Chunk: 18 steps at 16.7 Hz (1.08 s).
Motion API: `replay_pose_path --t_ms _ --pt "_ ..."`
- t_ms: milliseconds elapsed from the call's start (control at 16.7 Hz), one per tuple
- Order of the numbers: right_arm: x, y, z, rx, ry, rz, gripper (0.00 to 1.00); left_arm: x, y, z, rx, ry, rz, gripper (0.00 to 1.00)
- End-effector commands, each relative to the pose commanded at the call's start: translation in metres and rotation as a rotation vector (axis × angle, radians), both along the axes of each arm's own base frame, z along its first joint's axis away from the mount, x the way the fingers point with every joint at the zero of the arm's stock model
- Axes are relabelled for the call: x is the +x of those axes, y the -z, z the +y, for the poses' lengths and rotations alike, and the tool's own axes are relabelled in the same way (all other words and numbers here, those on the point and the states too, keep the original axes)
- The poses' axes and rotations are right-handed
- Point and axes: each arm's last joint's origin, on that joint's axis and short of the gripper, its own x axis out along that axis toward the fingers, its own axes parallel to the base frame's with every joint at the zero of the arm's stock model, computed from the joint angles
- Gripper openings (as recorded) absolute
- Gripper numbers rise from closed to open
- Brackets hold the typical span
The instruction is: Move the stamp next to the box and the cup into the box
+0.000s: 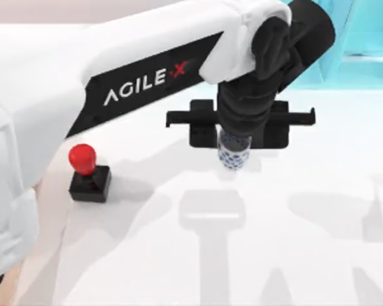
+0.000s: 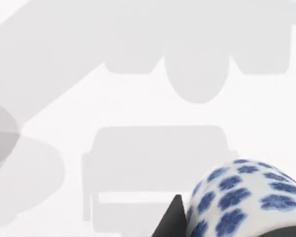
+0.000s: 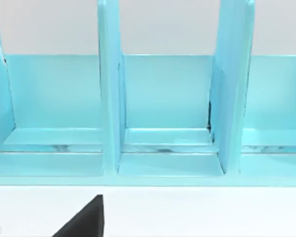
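Left arm holds the cup above the white table.

The table [image 1: 293,255] spreads wide, a turquoise shelf [image 3: 167,98] along its far edge. The left gripper [image 1: 235,150] is clamped around the cup [image 1: 233,153], mid-table. The stamp [image 1: 88,173] stands well apart, toward the left.

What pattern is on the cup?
The cup is white with blue flower-like dots, clearest in the left wrist view.
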Motion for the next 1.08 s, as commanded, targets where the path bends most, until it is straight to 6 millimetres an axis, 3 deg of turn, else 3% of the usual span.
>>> replay_pose_path --t_ms 360,540,660,840,960,1080 --pt "0.0 0.0 0.0 0.0 0.0 0.0 1.0 0.0 -0.001 0.003 0.004 0.008 0.006 0.0" --pt "0.0 0.0 0.0 0.0 0.0 0.0 1.0 0.013 -0.012 0.043 -0.005 0.014 0.021 0.0" --pt "0.0 0.0 0.0 0.0 0.0 0.0 1.0 0.026 -0.02 0.089 -0.007 0.016 0.036 0.0" --pt "0.0 0.0 0.0 0.0 0.0 0.0 1.0 0.04 -0.024 0.182 0.01 0.011 0.065 0.0" --pt "0.0 0.0 0.0 0.0 0.0 0.0 1.0 0.035 -0.023 0.254 0.029 0.002 0.091 0.0" --pt "0.0 0.0 0.0 0.0 0.0 0.0 1.0 0.013 -0.017 0.319 0.042 -0.005 0.12 0.0"
